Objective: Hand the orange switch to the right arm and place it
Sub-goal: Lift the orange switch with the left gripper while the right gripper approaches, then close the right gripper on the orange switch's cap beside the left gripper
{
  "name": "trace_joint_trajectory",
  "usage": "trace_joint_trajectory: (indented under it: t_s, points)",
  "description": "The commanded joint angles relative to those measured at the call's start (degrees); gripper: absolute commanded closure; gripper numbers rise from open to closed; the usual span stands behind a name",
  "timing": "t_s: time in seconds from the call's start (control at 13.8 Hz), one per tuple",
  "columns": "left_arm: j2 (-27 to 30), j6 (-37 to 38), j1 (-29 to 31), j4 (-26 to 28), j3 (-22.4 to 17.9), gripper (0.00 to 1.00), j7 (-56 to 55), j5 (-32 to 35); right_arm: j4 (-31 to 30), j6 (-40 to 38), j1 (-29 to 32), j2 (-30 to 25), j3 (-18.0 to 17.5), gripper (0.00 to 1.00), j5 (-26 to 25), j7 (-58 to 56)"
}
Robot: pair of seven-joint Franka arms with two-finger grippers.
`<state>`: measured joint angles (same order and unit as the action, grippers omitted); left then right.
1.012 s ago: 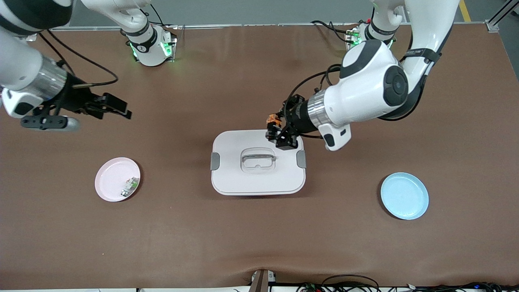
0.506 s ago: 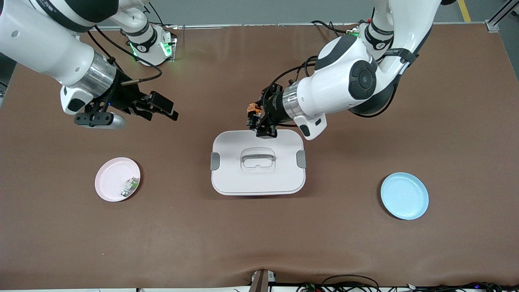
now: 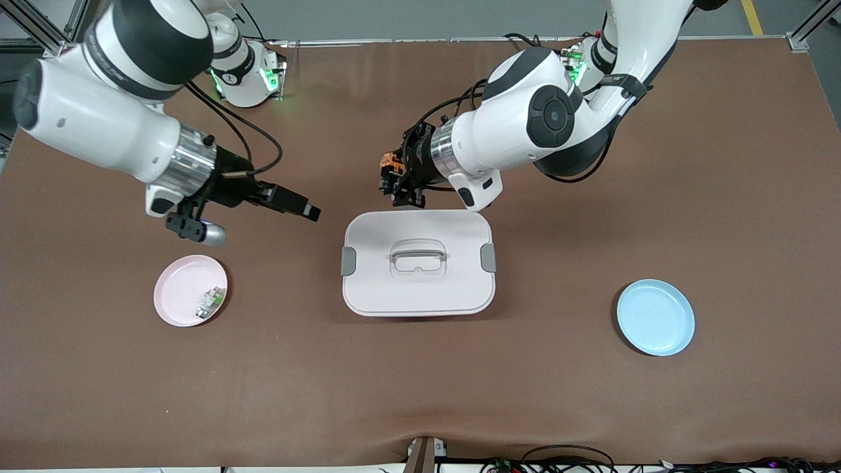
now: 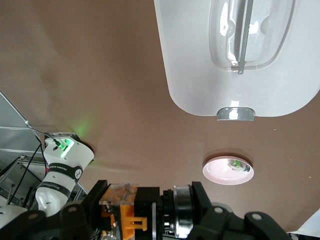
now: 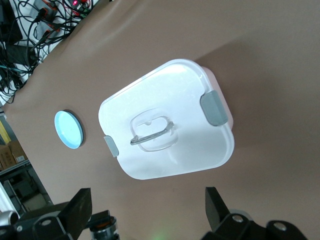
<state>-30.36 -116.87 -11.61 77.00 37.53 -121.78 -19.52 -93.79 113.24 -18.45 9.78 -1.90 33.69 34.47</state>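
Note:
My left gripper [image 3: 397, 184] is shut on the orange switch [image 3: 389, 164] and hangs just past the edge of the white lidded box [image 3: 381, 289] that lies farthest from the front camera. In the left wrist view the orange switch [image 4: 125, 215], with its black body and silver ring, sits clamped across the left gripper [image 4: 148, 210]. My right gripper [image 3: 299, 205] is open and empty, over bare table beside the box toward the right arm's end, pointing at the switch. In the right wrist view the right gripper [image 5: 147, 210] stands wide, and the orange switch [image 5: 103, 225] shows close to one finger, apart from it.
The white box [image 5: 185, 95] has grey side clips and a clear handle. A pink plate [image 3: 176, 289] toward the right arm's end carries a small white-and-green part [image 3: 210, 302]. A blue plate [image 3: 655, 317] lies toward the left arm's end. Both plates lie nearer to the front camera than the box's middle.
The left gripper carried the switch off the box's corner toward the right arm's end. The right gripper swung in from the table's end toward the middle, staying open.

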Motion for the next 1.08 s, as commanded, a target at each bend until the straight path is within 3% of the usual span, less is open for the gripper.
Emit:
trace_joint_trajectory:
  t_s: [0.0, 0.22, 0.8, 1.01]
  points:
    - [-0.6, -0.2, -1.1, -1.9, -0.4, 1.0, -1.4, -0.8, 0.4, 2.3, -3.3, 1.5, 0.4, 0.0, 2.5, 5.2]
    - [-0.6, -1.0, -1.1, -1.9, -0.4, 1.0, -1.4, -0.7, 0.4, 1.8, -4.0, 1.5, 0.4, 0.0, 7.0, 5.0]
    - [-1.5, -2.1, -1.2, -1.8, -0.4, 1.0, -1.0, -0.3, 0.2, 0.5, -8.5, 0.4, 0.4, 0.0, 6.9, 0.4]
    - [-1.6, -2.9, -1.2, -1.8, -0.4, 1.0, -1.0, -0.3, -2.5, 0.4, -9.1, -1.2, 0.4, 0.0, 6.8, -3.0]
